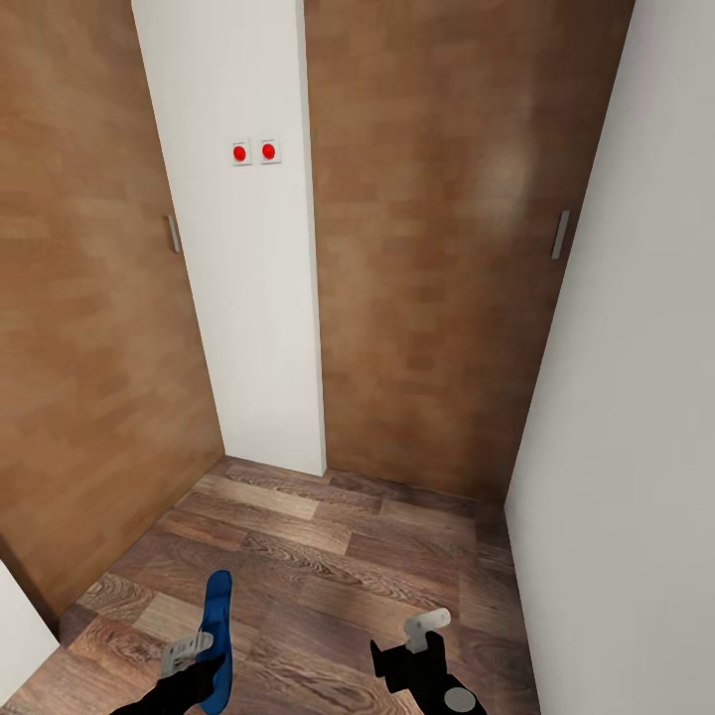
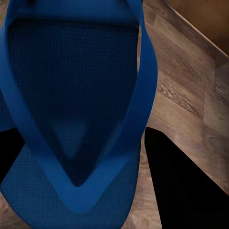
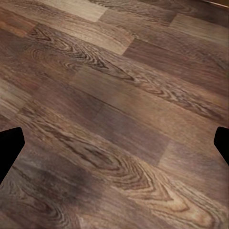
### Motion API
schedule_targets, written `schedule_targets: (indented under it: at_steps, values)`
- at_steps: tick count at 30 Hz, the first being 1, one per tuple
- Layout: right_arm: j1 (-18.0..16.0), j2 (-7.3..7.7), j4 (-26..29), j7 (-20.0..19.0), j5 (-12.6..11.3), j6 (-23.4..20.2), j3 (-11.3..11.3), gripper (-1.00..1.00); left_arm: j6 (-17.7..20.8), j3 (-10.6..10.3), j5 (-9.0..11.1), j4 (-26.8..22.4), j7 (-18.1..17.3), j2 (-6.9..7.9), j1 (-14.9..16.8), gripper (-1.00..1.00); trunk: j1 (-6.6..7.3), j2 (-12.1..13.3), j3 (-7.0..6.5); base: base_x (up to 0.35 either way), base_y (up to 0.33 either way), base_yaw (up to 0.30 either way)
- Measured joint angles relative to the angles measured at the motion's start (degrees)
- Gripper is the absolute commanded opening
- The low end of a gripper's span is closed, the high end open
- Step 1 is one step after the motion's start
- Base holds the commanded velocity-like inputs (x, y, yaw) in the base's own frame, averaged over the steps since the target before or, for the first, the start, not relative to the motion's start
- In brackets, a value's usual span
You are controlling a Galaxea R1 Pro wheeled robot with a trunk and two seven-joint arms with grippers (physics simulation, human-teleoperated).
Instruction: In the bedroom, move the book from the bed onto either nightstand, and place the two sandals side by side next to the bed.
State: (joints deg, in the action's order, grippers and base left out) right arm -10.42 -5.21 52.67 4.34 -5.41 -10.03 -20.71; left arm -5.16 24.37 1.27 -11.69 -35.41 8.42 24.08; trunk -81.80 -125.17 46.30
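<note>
One bright blue sandal point(image 1: 216, 621) hangs low at the head view's left, held on edge above the wooden floor, with my left gripper point(image 1: 194, 655) shut on it. In the left wrist view the sandal point(image 2: 71, 95) shows its sole and thin V-shaped strap, and my left gripper point(image 2: 95, 162) has a dark finger on each side of it. My right gripper point(image 1: 427, 631) stands open over bare floor with nothing between its fingers, as the right wrist view point(image 3: 114, 143) also shows. The other sandal, the book, the bed and the nightstand are out of view.
I face a narrow corner. Ahead is a white wall strip point(image 1: 238, 248) with two red buttons point(image 1: 254, 152), flanked by brown wooden doors point(image 1: 447, 248) with small handles. A white wall point(image 1: 636, 447) closes the right side. Wood-plank floor point(image 1: 328, 556) lies below.
</note>
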Motion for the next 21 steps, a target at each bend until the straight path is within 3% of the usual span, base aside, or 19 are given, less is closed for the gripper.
schedule_targets:
  at_steps: [11,21]
  values:
    - [0.00,-0.01,-0.02,-0.02,0.00,-0.17,-0.08,1.00,-0.02,0.00,0.00,0.01,-0.06,0.00,-0.02,-1.00,0.00,0.00,0.00,0.000,0.000,0.011]
    - [-0.01,-0.02,-0.73,0.03,0.06,0.04,-0.09,1.00,-0.04,-0.01,-0.01,0.05,-0.10,0.00,-0.03,-1.00,0.00,0.00,0.10,0.000,0.000,0.224]
